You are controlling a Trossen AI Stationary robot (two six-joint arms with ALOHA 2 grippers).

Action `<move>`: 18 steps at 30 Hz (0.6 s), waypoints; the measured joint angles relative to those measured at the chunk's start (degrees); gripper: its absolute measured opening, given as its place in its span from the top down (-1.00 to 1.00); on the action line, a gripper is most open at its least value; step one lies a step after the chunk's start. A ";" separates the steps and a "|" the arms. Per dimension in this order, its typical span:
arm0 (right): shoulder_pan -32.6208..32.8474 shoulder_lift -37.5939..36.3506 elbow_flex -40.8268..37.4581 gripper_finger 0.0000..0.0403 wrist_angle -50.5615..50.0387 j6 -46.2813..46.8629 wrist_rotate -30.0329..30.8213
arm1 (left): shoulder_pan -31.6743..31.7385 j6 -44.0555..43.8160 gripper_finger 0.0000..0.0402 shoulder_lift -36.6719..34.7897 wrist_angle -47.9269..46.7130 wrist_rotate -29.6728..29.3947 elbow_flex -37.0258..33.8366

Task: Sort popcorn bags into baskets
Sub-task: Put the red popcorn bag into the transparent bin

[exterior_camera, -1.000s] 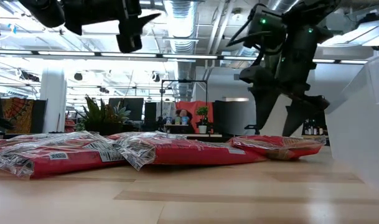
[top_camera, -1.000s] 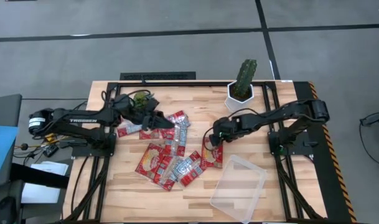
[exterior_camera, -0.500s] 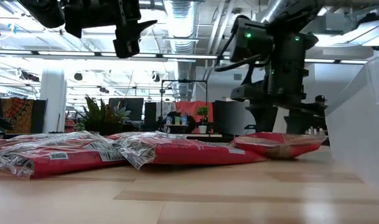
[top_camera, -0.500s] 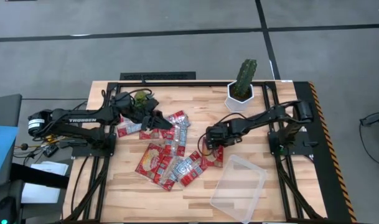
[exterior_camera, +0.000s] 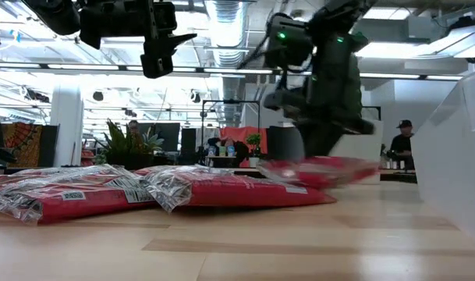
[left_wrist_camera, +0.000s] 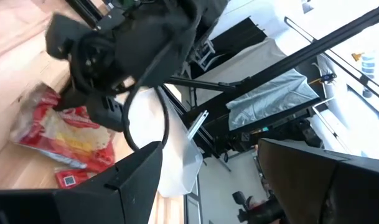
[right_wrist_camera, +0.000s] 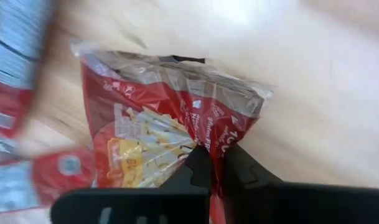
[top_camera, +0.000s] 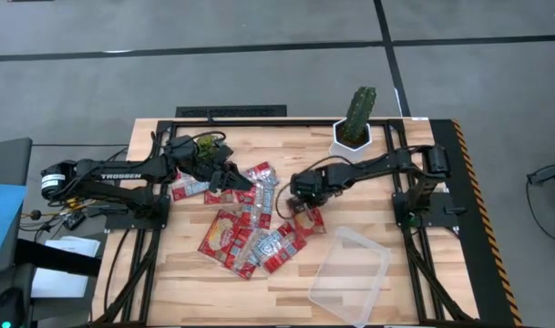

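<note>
Several red popcorn bags (top_camera: 245, 232) lie in a loose pile in the middle of the table. The clear tray, the basket (top_camera: 350, 273), stands empty at the near right. My right gripper (top_camera: 300, 204) is at the pile's right edge, shut on a red bag with a yellow popcorn picture (right_wrist_camera: 152, 134). My left gripper (top_camera: 245, 179) hovers open well above the pile's far left part, touching nothing. My right gripper pinches one edge of the popcorn bag (right_wrist_camera: 209, 144) between its two fingers, at that end only. The fingers (right_wrist_camera: 242, 168) come from above, slanting toward the table's left. The held end is raised. The rest of the bag (exterior_camera: 323, 172) looks just off the wood, though blurred.
A white hexagonal pot with a cactus (top_camera: 354, 128) stands at the far right of the table. Bare wood lies along the near edge, left of the tray. People show in the room behind the table (exterior_camera: 401, 140).
My right gripper has closed on the bag at the pile's right edge and taken hold of it. It has then gone toward the table's left. The bag has moved with it and risen a little.
</note>
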 joint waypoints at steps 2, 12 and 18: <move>-0.39 0.00 3.07 0.96 -2.12 -3.42 0.10 | 0.00 -0.12 -0.26 0.00 0.00 0.01 0.00; 6.77 -1.77 21.55 0.97 -28.07 -16.20 0.02 | 0.00 -2.18 -0.26 0.00 0.04 1.87 0.00; 17.48 -8.82 22.99 0.93 -31.53 -8.26 -1.42 | 0.00 -1.62 -0.26 0.00 0.10 1.89 0.00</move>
